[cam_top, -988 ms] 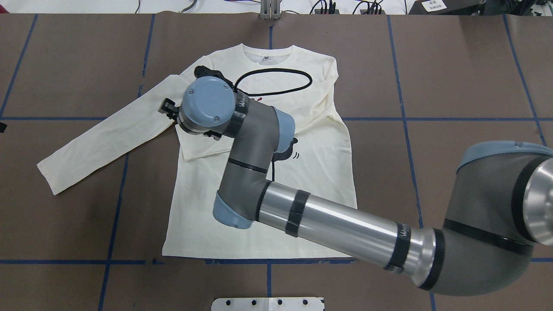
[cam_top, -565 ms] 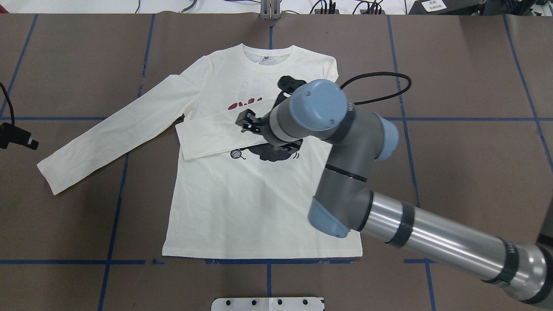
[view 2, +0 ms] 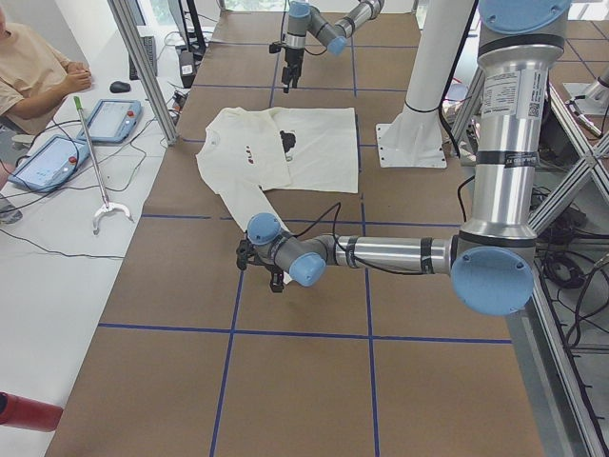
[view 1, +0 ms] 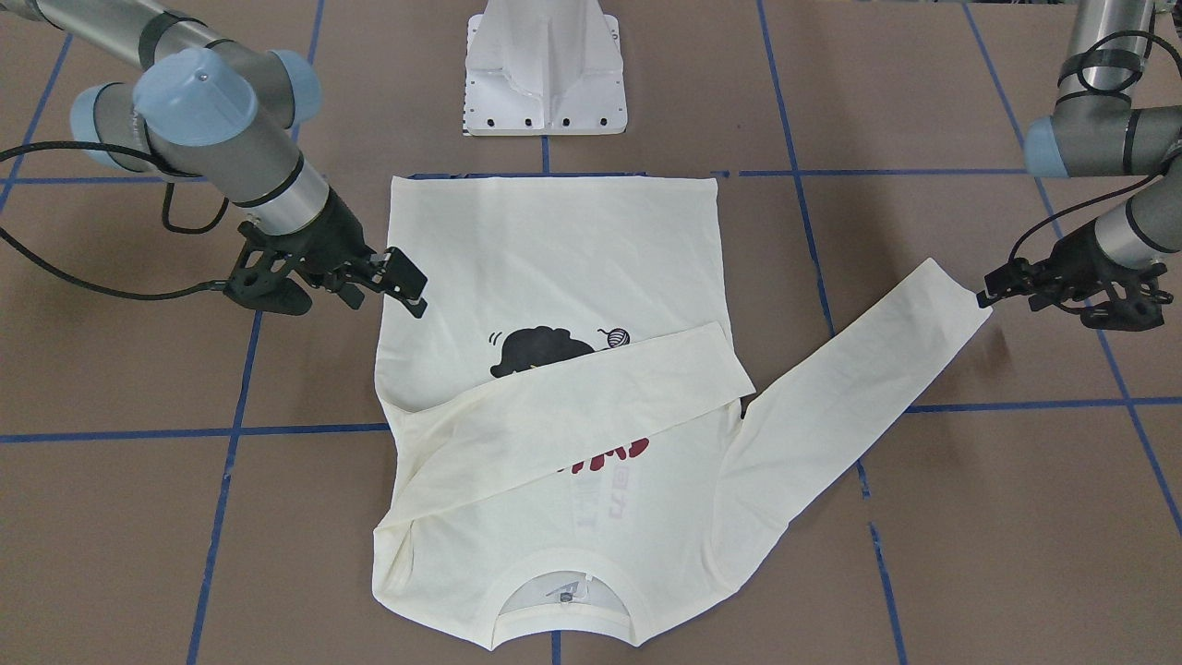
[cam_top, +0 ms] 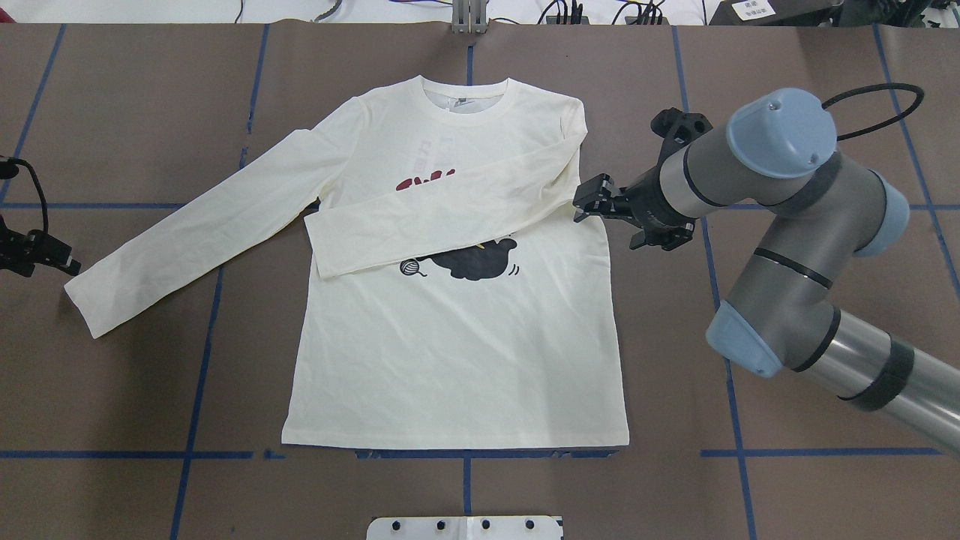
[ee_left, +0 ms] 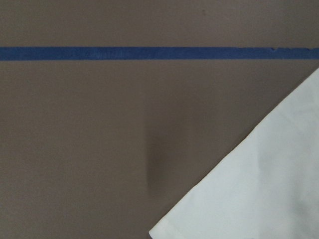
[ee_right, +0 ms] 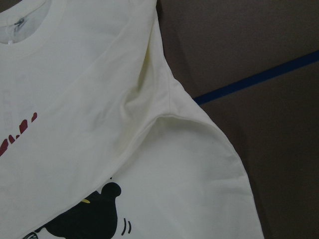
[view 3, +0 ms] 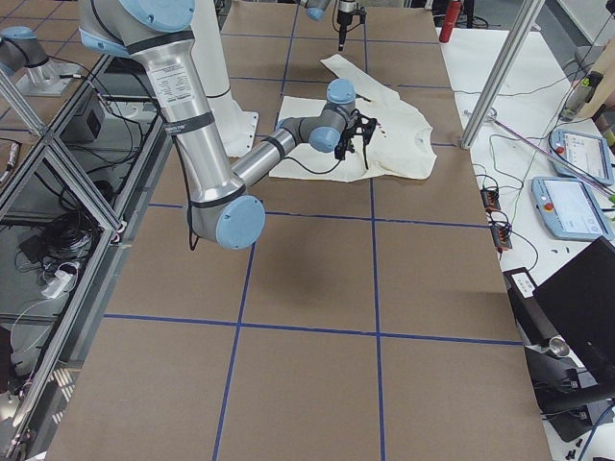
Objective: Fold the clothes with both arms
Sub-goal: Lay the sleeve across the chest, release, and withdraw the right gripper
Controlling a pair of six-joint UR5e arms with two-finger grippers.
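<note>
In the front-facing view, the cream T-shirt [view 1: 554, 259] is seen lying flat and print-up on the brown table [view 1: 923, 554]. The folded sleeve [view 1: 591, 388] is laid across the chest and the outstretched sleeve [view 1: 850, 369] points to the robot's left. The left gripper [view 1: 986, 294] is placed just beside the cuff [view 1: 956, 300], which lies flat. Whether its fingers are apart cannot be told. The right gripper [view 1: 406, 282] is seen with its fingers apart and empty, at the shirt's side edge. In the overhead view the same is shown: the right gripper is just off the folded shoulder, the left one by the far cuff. In the left wrist view only a corner of the cuff and a blue tape line [ee_left: 149, 53] are seen, so the cuff is judged to be not yet centred. The step in hand is judged to be the folding of the second sleeve. The cuff should be pinched through both layers, lifted only a little, and carried across the chest without the body being dragged. In the right wrist view the shoulder fold [ee_right: 169, 119] is seen creased, and it should not be disturbed.
</note>
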